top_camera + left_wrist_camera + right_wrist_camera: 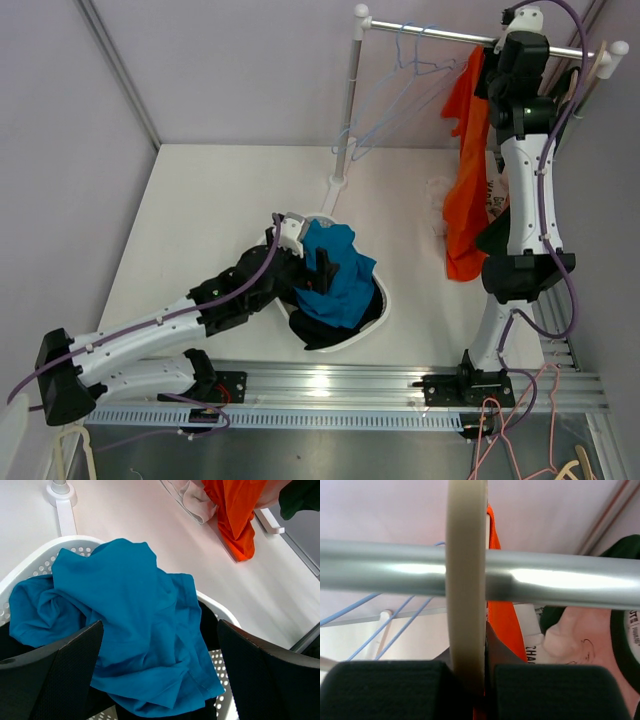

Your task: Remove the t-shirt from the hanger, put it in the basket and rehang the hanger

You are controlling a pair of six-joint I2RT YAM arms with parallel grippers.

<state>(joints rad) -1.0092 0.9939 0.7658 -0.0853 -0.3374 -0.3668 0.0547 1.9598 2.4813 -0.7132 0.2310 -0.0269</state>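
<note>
Right fingers (385, 690) clamp the stiff hanger (466, 580), left fingers (65, 680) gape; the limp, light t-shirt (465, 190) wants a pinch at its hem.

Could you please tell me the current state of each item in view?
Blue shirt: crumpled in the basket.
Orange shirt: hanging below the rail.
Cream hanger: hooked over the rail.
Left gripper: open above the basket.
Right gripper: shut on the cream hanger.

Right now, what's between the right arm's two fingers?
The cream hanger hook, hung over the silver rail, is pinched there; the right wrist view shows it.
</note>
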